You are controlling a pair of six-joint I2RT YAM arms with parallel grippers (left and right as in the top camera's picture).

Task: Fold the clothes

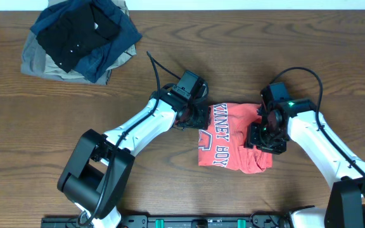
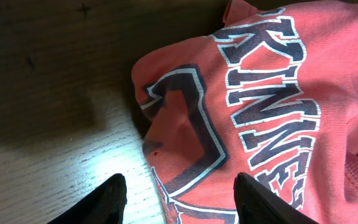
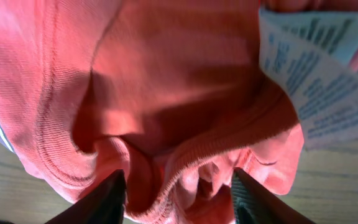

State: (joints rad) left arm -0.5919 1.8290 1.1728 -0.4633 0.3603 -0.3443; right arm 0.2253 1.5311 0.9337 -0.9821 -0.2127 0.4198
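From overhead, the coral-red T-shirt [image 1: 233, 136] lies bunched on the wooden table [image 1: 170, 63], with the left gripper [image 1: 194, 117] at its left edge and the right gripper [image 1: 266, 136] on its right. In the left wrist view, the jaws stand apart over flat lettered cloth. In the right wrist view, the fingers [image 3: 107, 196] straddle a bunched hem near the white label [image 3: 316, 74]; whether they pinch it cannot be told.

Coral-red T-shirt [image 2: 185, 124] fills centre and right, rumpled; large white-outlined lettering [image 2: 272, 106] runs down its right side, and a rounded fold edge faces left. Wooden table [image 2: 48, 93] shows at left, with glare at lower left. Left gripper [image 2: 179, 200]: two dark fingers [image 2: 107, 202] apart at bottom edge, shirt hem between them, nothing pinched.
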